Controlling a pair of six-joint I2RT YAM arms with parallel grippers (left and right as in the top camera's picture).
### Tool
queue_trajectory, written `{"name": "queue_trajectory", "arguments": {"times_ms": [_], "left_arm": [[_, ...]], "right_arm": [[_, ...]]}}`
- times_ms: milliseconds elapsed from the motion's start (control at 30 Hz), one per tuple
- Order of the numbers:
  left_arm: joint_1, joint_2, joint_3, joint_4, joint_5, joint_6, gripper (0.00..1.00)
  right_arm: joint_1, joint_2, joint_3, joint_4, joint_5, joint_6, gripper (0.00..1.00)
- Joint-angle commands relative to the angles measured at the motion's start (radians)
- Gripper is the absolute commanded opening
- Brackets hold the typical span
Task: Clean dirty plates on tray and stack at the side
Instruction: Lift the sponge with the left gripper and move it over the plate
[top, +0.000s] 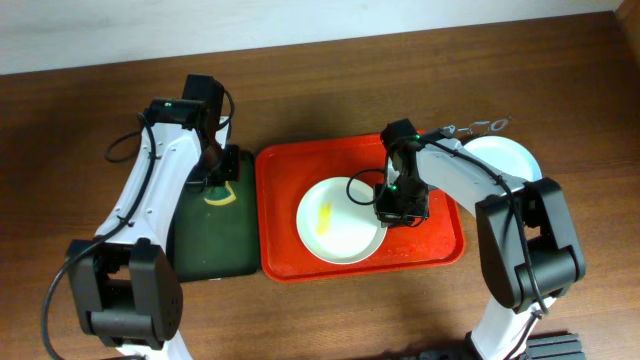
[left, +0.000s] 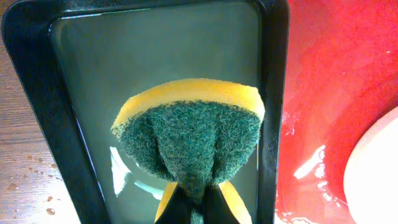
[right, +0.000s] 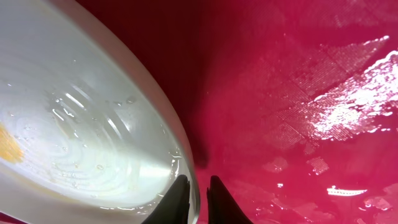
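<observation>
A pale plate (top: 335, 222) with a yellow smear lies in the red tray (top: 275, 165). My right gripper (top: 383, 214) is at its right rim. In the right wrist view one finger sits over the plate (right: 74, 124) and the other over the wet tray (right: 298, 93), so the right gripper (right: 199, 196) straddles the rim, narrowly open. A second plate (top: 505, 160) lies on the table right of the tray, partly under the right arm. My left gripper (top: 220, 188) is shut on a yellow-and-green sponge (left: 189, 130), pinched at the fingertips of the left gripper (left: 198, 202).
A dark green tray (top: 210, 250) holding shallow water lies left of the red tray, its rim (left: 273, 93) against it. The sponge hangs above it. The red tray's floor is wet and glossy. Wooden table surrounds both trays.
</observation>
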Motion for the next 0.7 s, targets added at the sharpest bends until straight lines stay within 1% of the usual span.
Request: {"name": "queue_trajectory", "arguments": {"times_ms": [0, 100, 267, 300, 400, 433, 467, 567, 667], "left_arm": [[0.002, -0.028, 0.025, -0.004, -0.010, 0.015, 0.00], [0.002, -0.028, 0.025, -0.002, -0.010, 0.015, 0.00], [0.002, -0.028, 0.025, 0.004, -0.007, 0.015, 0.00], [0.002, -0.028, 0.025, 0.004, -0.007, 0.015, 0.00], [0.002, -0.028, 0.025, 0.005, -0.008, 0.015, 0.00], [0.002, -0.028, 0.025, 0.004, -0.007, 0.015, 0.00], [0.002, -0.028, 0.025, 0.004, -0.008, 0.015, 0.00], [0.002, -0.027, 0.025, 0.018, -0.007, 0.015, 0.00], [0.002, -0.027, 0.025, 0.027, -0.007, 0.016, 0.00]], "right_arm": [[0.010, -0.010, -0.007, 0.002, 0.012, 0.010, 0.17], [0.010, -0.010, -0.007, 0.002, 0.012, 0.010, 0.18], [0.010, -0.010, -0.007, 0.001, 0.012, 0.010, 0.06], [0.010, -0.010, -0.007, 0.004, 0.012, 0.011, 0.06], [0.010, -0.010, -0.007, 0.038, 0.012, 0.017, 0.08], [0.010, -0.010, -0.007, 0.045, 0.012, 0.017, 0.07], [0.010, -0.010, -0.007, 0.050, 0.012, 0.017, 0.04], [0.010, -0.010, -0.007, 0.068, 0.013, 0.017, 0.04], [0.010, -0.010, -0.007, 0.091, 0.012, 0.059, 0.04]]}}
